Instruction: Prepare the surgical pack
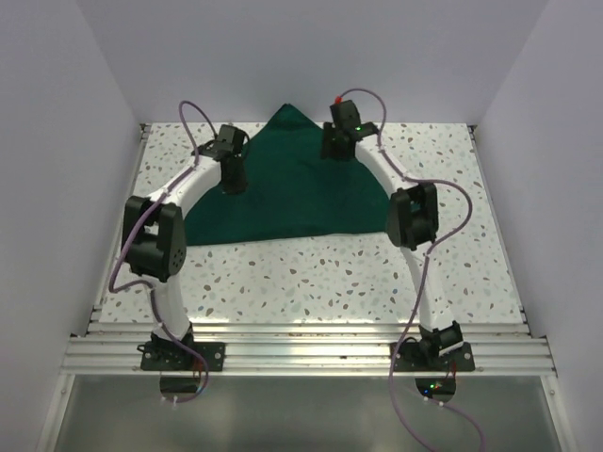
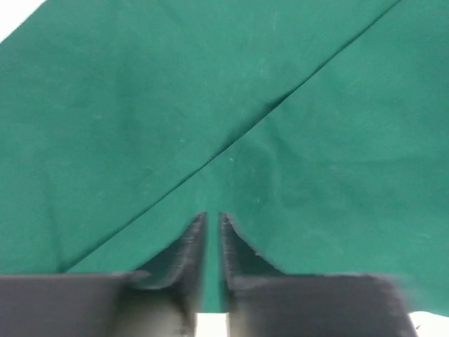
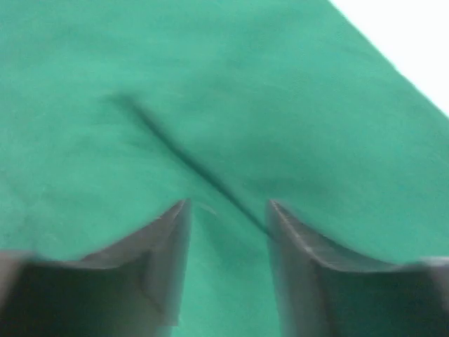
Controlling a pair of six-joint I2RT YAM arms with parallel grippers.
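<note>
The dark green drape (image 1: 292, 198) lies on the speckled table, folded into a broad triangle with its tip at the far wall. My left gripper (image 1: 231, 185) points down onto its left part. In the left wrist view the jaws (image 2: 212, 216) stand almost together with a thin slit, their tips at a diagonal fold edge (image 2: 231, 144). My right gripper (image 1: 332, 151) hangs over the drape's upper right. In the right wrist view it (image 3: 228, 203) is open above a crease (image 3: 175, 151). Scissors, tweezers, gauze, sachet and tray are out of view.
The speckled table (image 1: 311, 278) is walled in by white panels at the left, right and back. An aluminium rail (image 1: 301, 353) with both arm bases runs along the near edge. Purple cables loop beside each arm.
</note>
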